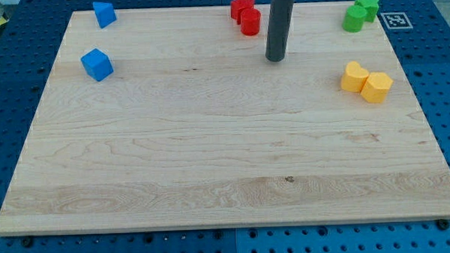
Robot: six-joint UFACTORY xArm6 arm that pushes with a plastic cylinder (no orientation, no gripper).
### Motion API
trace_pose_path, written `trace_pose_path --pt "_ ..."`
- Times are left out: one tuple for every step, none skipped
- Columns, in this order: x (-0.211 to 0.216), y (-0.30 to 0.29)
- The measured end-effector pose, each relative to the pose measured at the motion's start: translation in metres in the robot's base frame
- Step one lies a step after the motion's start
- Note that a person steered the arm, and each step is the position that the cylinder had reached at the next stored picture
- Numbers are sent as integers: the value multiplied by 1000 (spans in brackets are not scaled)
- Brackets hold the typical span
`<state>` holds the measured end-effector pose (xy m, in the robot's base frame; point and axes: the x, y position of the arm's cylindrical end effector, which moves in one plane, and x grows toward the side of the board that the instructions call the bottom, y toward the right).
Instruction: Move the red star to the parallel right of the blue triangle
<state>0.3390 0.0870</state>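
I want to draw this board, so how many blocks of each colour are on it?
Blue: 2, the blue triangle and the blue cube.
Red: 2, the red star and the red cylinder.
Green: 2, the green star and the green cylinder.
Yellow: 2, the yellow heart and the yellow hexagon.
Total: 8 blocks.
My tip is below and right of the red pair.

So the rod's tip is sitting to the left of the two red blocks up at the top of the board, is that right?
Not quite. In the camera view my tip is to the view's right of the red blocks, the red star and the red cylinder, not the left. They are indeed at the view's top.
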Motion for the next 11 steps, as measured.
trace_pose_path --pt "-7 0" --pt "-33 0" --pt "-58 0" --pt "-90 -4" --pt "-125 -7" --pt "-147 -13" --pt "-146 -35" --pt "-146 -86" --pt "-143 -132" --pt "-132 -142" --pt "-145 -138"
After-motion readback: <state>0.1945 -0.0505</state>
